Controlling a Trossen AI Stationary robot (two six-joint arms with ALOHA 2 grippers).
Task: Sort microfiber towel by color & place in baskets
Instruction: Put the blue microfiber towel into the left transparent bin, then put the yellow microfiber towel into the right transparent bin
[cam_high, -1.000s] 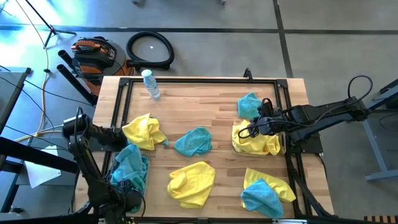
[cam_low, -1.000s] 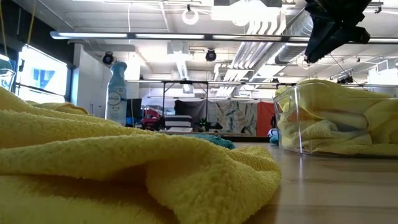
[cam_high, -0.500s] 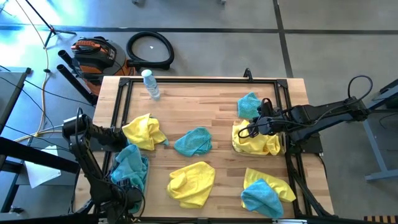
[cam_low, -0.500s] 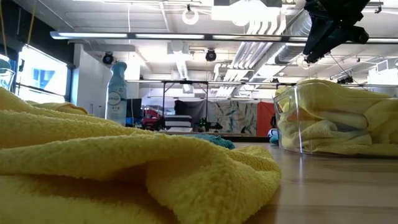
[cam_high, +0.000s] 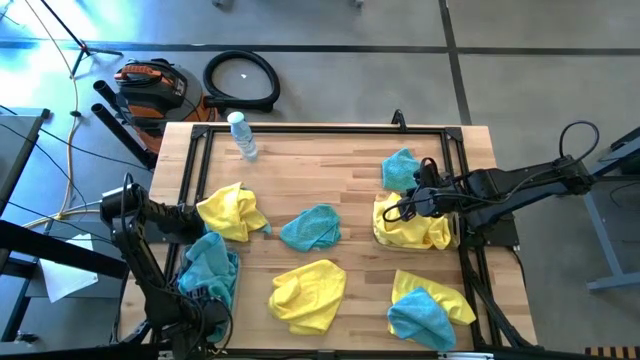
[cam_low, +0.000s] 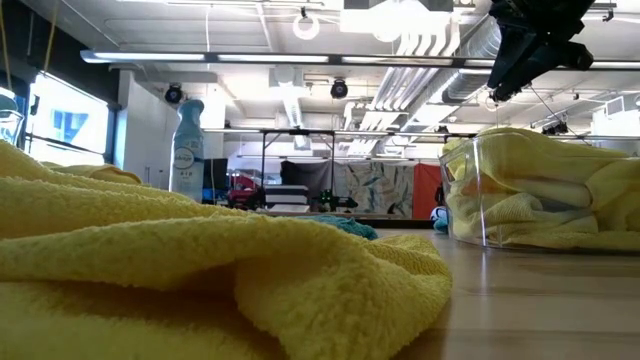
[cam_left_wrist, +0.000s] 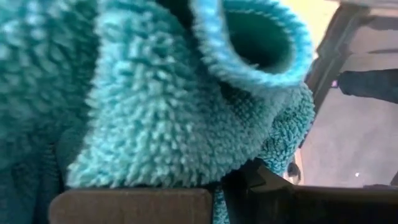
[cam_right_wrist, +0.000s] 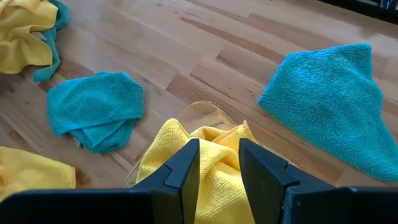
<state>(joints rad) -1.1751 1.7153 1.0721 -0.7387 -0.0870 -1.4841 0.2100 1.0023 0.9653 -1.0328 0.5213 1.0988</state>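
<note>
My left gripper (cam_high: 205, 308) sits low over the near left basket (cam_high: 190, 262), which is heaped with teal towels (cam_high: 208, 268). Teal pile fills its wrist view, and the gripper (cam_left_wrist: 217, 186) is shut on it. My right gripper (cam_high: 395, 213) hovers open above the right basket (cam_high: 412, 240), which is full of yellow towels (cam_right_wrist: 217, 155). It hangs above the tub (cam_low: 540, 190) in the low view. On the wood lie loose yellow towels (cam_high: 232, 211) (cam_high: 308, 293) (cam_high: 440, 292) and teal ones (cam_high: 311, 227) (cam_high: 402, 168) (cam_high: 420, 318). My left gripper has a strip of the teal towel (cam_left_wrist: 217, 202) in the narrow gap between its two fingers (cam_left_wrist: 130, 205). The cloth bulges over the fingers and hides the rest of the hold. Which edge or how many layers it has, I cannot tell.
A light blue spray bottle (cam_high: 241, 135) lies near the far left corner. A dark metal frame (cam_high: 320, 130) runs around the tabletop. Bare wood shows across the far middle (cam_high: 320, 170). In the low view a yellow towel (cam_low: 200, 270) fills the foreground.
</note>
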